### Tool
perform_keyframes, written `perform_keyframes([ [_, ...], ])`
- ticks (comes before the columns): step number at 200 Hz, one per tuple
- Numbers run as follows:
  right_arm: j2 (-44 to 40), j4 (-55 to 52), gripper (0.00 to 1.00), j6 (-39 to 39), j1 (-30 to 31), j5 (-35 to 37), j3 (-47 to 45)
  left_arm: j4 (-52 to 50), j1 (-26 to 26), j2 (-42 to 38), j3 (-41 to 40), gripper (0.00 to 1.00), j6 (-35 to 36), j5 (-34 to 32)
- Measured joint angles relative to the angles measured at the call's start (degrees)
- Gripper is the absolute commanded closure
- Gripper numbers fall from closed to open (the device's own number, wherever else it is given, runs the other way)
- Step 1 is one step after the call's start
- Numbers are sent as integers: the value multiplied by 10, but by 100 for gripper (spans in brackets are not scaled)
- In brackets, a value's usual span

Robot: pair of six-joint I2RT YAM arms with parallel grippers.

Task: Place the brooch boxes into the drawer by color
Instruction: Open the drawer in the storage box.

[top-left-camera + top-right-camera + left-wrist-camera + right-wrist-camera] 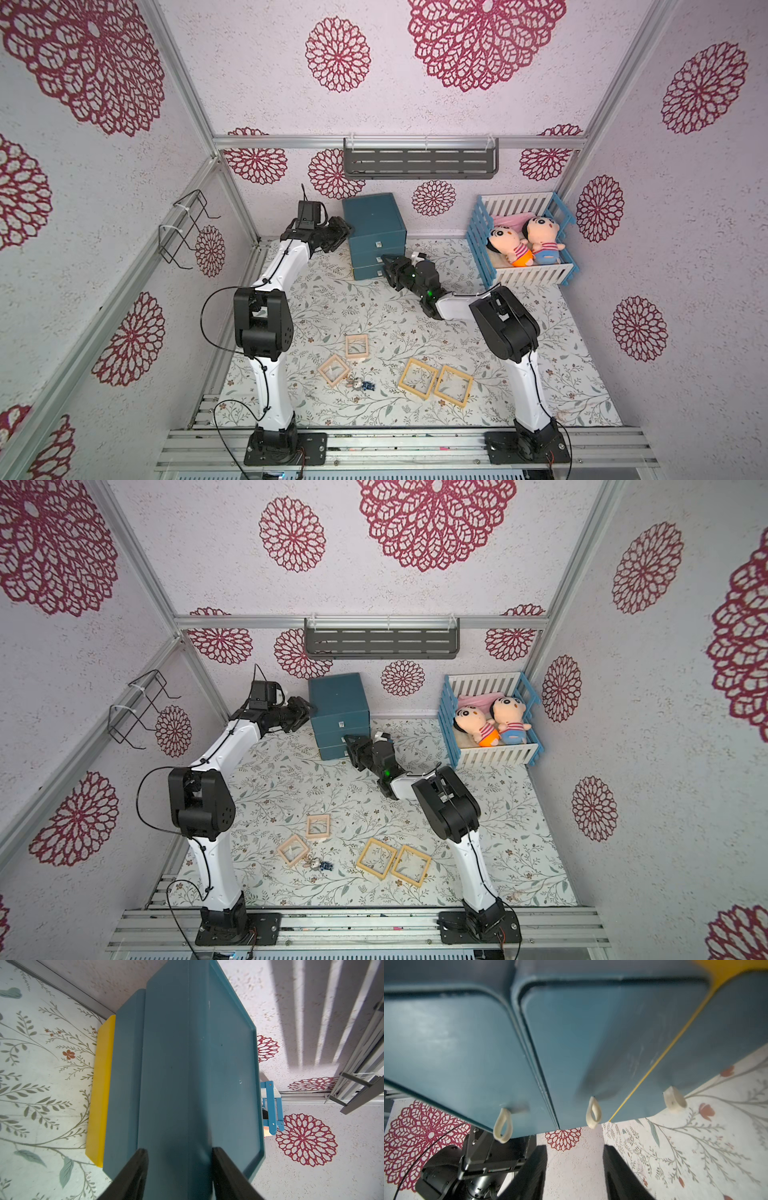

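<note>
The dark teal drawer chest (374,226) (338,706) stands at the back of the mat, all three drawers pushed in. My left gripper (343,235) (180,1153) is part shut, its fingertips against the chest's left side near the top edge. My right gripper (387,266) (574,1147) hovers open just in front of the drawer fronts, close to the middle pale pull (593,1112), with nothing between its fingers. Two pale pink brooch boxes (356,346) (333,370) and two yellow-tan brooch boxes (418,378) (453,385) lie flat near the mat's front, far from both grippers.
A tiny grey-and-blue trinket (360,384) lies beside the pink boxes. A blue-and-white crib (540,274) with two dolls stands at the back right. A grey shelf (419,162) hangs on the back wall. A yellow strip (101,1088) shows at the chest's base.
</note>
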Motion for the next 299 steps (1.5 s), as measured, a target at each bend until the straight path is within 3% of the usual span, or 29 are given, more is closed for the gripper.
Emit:
perform_keyframes([
  [78, 49, -35, 67, 0, 0, 1, 65, -1, 0, 0, 0, 45, 0, 0],
  [130, 58, -48, 87, 2, 0, 5, 79, -1, 0, 0, 0, 45, 0, 0],
  [150, 58, -50, 100, 5, 1, 6, 85, -1, 0, 0, 0, 45, 0, 0],
  [251, 61, -43, 100, 11, 4, 21, 84, -1, 0, 0, 0, 45, 0, 0],
  [299, 40, 6, 100, 17, 10, 30, 24, -1, 0, 0, 0, 45, 0, 0],
])
